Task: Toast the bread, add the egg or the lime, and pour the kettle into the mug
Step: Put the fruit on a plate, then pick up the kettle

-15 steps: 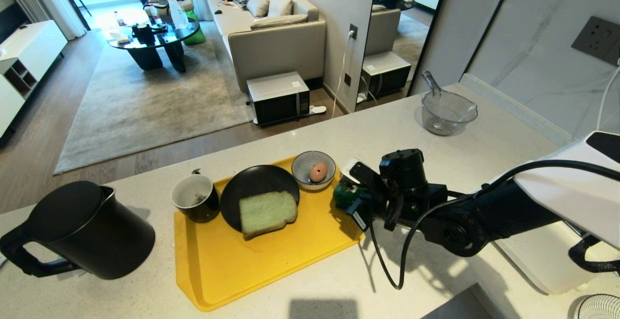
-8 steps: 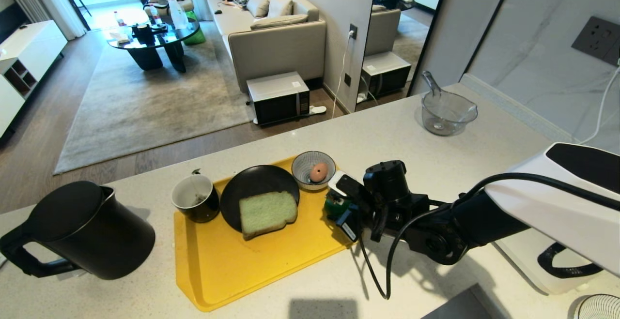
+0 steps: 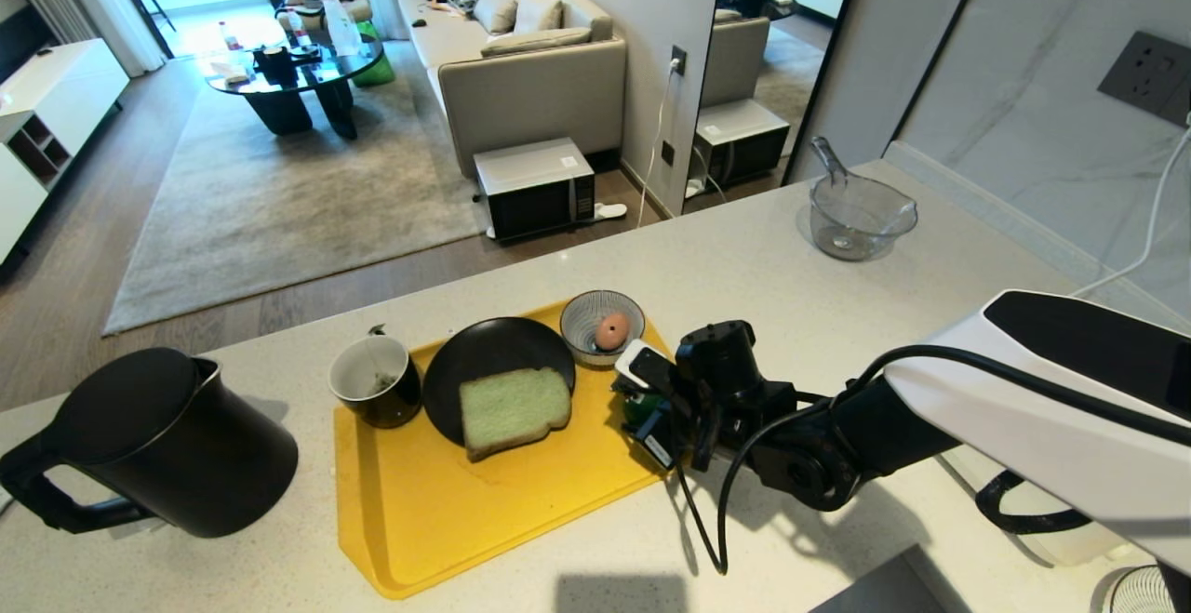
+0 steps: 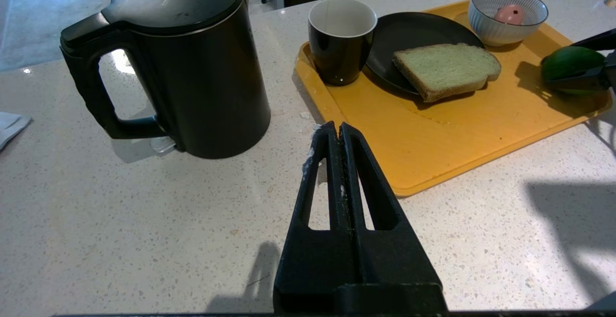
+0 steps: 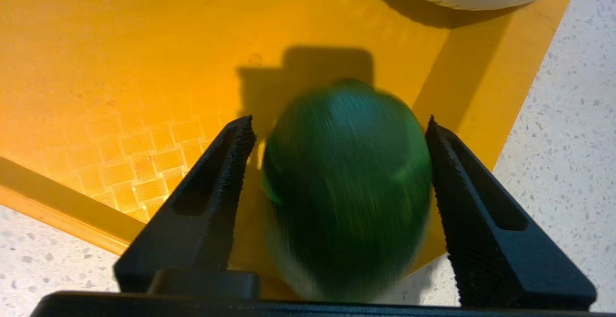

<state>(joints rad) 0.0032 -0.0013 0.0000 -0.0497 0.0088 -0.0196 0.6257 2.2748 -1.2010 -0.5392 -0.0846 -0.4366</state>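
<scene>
1. Reaching in from the counter's right side, the right gripper (image 3: 642, 401) hung over the right end of the yellow tray (image 3: 484, 520), just in front of the striped bowl (image 3: 603, 326).
2. Its fingers (image 5: 211, 187) stood apart with the lime (image 5: 346, 187) between them. A narrow gap showed on one side; the other finger sat at the fruit's edge, and contact there could not be told. The lime looked motion-blurred in the right wrist view.
3. Whether the lime rested on the tray or hung just above it could not be told.
4. The striped bowl held a pinkish egg (image 3: 611, 330).
5. The bread (image 3: 514, 410), pale green with a brown crust, lay partly on a black plate (image 3: 484, 353) and partly overhanging it onto the tray.
6. The mug (image 3: 375, 380) stood at the tray's far left corner, just beside the plate.
7. The kettle (image 3: 163, 441) stood on the speckled counter (image 3: 837, 315) left of the tray, lid shut, handle pointing away from the tray.
8. The left gripper (image 4: 337, 136) was parked high above the counter between kettle and tray, fingers pressed together, holding nothing.
9. A clear glass bowl (image 3: 858, 215) sat well apart, near the far right wall.
</scene>
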